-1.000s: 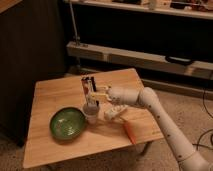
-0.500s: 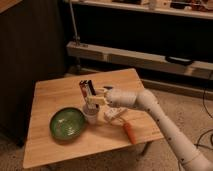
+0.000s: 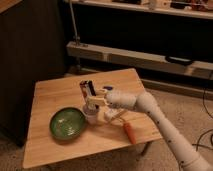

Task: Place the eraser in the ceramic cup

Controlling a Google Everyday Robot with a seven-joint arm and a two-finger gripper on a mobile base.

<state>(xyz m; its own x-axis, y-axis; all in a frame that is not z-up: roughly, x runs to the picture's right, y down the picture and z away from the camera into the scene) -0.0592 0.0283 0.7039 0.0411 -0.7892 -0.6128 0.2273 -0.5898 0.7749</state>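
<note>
The small white ceramic cup [image 3: 91, 116] stands on the wooden table [image 3: 50, 95], just right of the green bowl. My gripper [image 3: 88, 98] hangs directly above the cup, pointing sideways. It is open around the eraser [image 3: 86, 89], a dark oblong block with a paler striped face, standing upright. The eraser's lower end is inside the cup and partly hidden by the fingers.
A green bowl [image 3: 67, 123] sits left of the cup. A white pack [image 3: 111, 114] lies right of the cup, under my forearm. An orange carrot-like thing [image 3: 130, 131] lies near the table's front right edge. Shelving stands behind the table.
My gripper has opened and let go of the eraser, which now stands in the cup. My forearm has barely moved.
</note>
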